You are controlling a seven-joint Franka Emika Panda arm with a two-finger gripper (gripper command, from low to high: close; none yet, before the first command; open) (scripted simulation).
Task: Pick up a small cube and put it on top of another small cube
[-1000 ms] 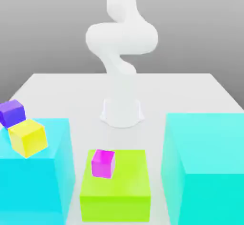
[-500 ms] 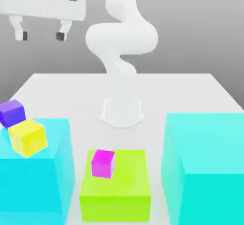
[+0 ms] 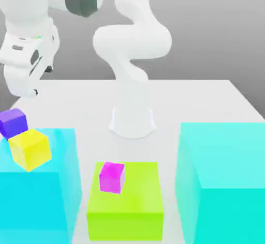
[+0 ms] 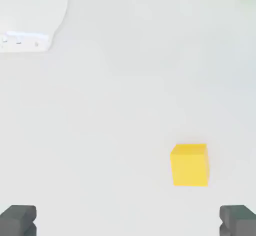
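The purple cube (image 3: 13, 123) sits at the exterior view's left edge, behind the yellow cube (image 3: 30, 150), by the far part of the cyan block (image 3: 36, 201); whether the two cubes touch, I cannot tell. The gripper (image 3: 42, 80) hangs tilted above and beyond them, open wide, with nothing between its fingers (image 4: 17, 221). The step in hand looks to be the approach, before any grasp. The next move calls for levelling the gripper, centring it over the purple cube and lowering it with room to clear the yellow one.

Counted in the exterior view: three small cubes, one purple, one yellow and one magenta cube (image 3: 112, 178); three large blocks, one cyan, one lime-green block (image 3: 127, 226) and one turquoise block (image 3: 227, 155); one robot arm (image 3: 132, 41). The hand view has one yellow-orange cube (image 4: 190, 169), possibly that same yellow one.
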